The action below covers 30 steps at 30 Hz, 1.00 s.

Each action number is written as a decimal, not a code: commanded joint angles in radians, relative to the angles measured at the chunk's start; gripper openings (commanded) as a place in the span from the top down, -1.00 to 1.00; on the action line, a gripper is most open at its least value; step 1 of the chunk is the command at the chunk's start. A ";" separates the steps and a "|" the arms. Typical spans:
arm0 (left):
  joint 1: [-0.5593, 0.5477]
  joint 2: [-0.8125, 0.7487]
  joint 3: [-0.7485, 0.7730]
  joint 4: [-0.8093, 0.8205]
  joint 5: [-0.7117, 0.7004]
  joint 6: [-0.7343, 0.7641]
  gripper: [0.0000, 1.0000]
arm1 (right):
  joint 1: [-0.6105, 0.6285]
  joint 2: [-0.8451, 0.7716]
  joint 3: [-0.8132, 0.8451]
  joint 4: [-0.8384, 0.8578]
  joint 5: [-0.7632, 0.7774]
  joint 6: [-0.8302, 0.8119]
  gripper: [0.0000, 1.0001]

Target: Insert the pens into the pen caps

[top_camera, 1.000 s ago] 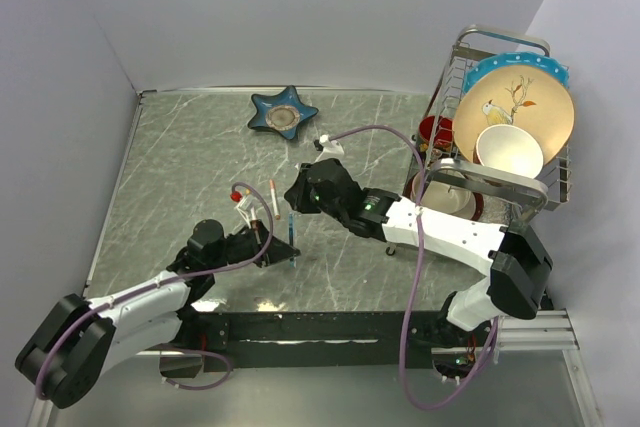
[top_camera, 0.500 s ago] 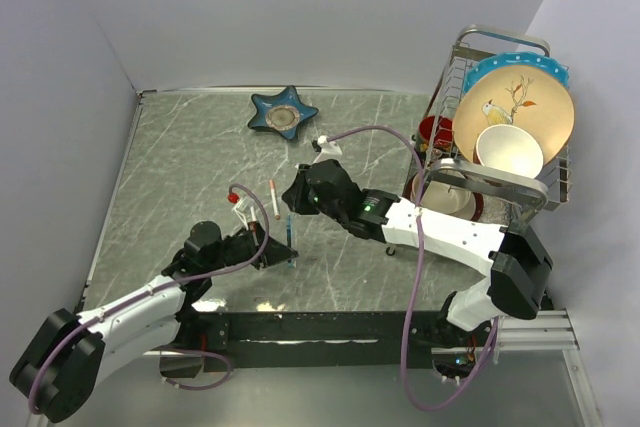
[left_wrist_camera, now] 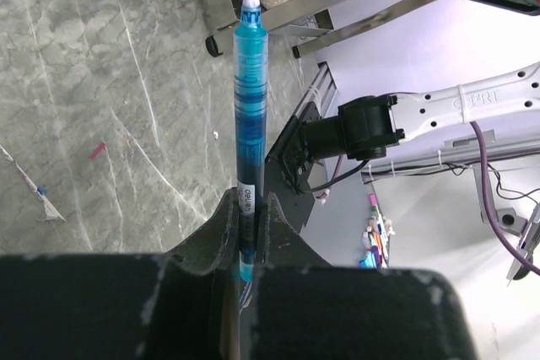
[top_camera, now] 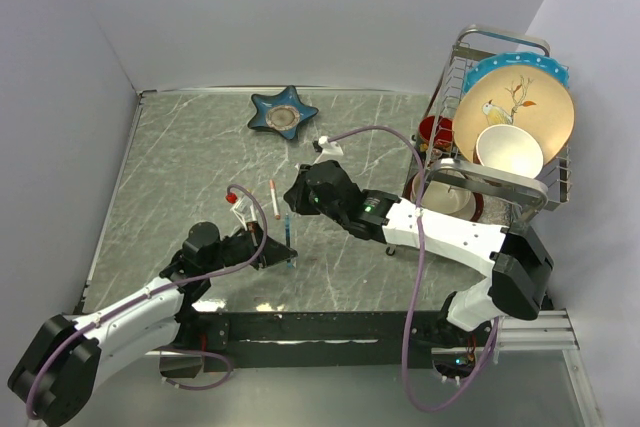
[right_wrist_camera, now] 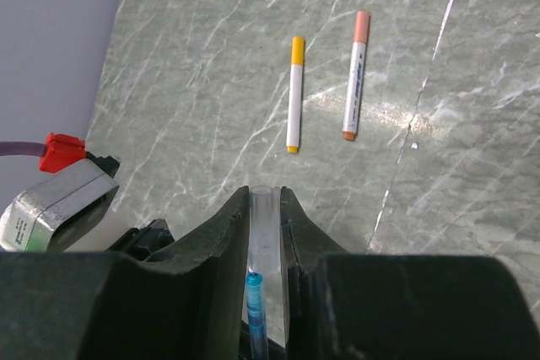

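A grey-green marbled table [top_camera: 170, 167] stretches before me, pale walls [top_camera: 300, 7] around it. At twelve o'clock lies a blue star-shaped dish [top_camera: 283, 113]. At two o'clock a wire dish rack [top_camera: 458, 72] holds a tan plate painted with a bird [top_camera: 515, 107], a blue plate [top_camera: 520, 60] behind it, a white bowl [top_camera: 508, 150] and a red cup [top_camera: 436, 131].

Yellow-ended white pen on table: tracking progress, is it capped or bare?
Capped: a short yellow cap covers one end of the thin white pen.

Blue pen [left_wrist_camera: 251, 107] base, probably behind fingers [left_wrist_camera: 213, 235]
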 commanded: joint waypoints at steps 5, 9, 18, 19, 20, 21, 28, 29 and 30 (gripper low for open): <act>-0.005 -0.008 0.034 0.039 0.020 0.043 0.98 | 0.005 -0.027 0.055 0.014 0.020 -0.002 0.85; -0.005 -0.001 0.040 0.042 0.021 0.046 0.98 | 0.007 -0.025 0.055 0.013 0.017 -0.001 0.85; -0.005 -0.004 0.034 0.043 0.031 0.047 0.98 | 0.007 -0.008 0.067 0.013 0.018 -0.002 0.85; -0.005 -0.004 0.034 0.044 0.032 0.046 0.98 | 0.007 -0.007 0.069 0.011 0.020 -0.001 0.85; -0.005 -0.002 0.037 0.046 0.037 0.046 0.98 | 0.007 -0.005 0.072 0.011 0.017 -0.002 0.85; -0.005 0.001 0.038 0.047 0.037 0.046 0.98 | 0.007 -0.005 0.074 0.013 0.017 -0.002 0.85; -0.005 0.013 0.046 0.046 0.041 0.049 0.98 | 0.005 -0.004 0.083 0.005 0.014 -0.005 0.85; -0.005 0.013 0.049 0.038 0.041 0.056 0.98 | 0.007 -0.004 0.086 0.002 0.011 -0.007 0.85; -0.005 0.011 0.055 0.030 0.038 0.058 0.98 | 0.005 -0.005 0.084 0.004 0.009 -0.008 0.85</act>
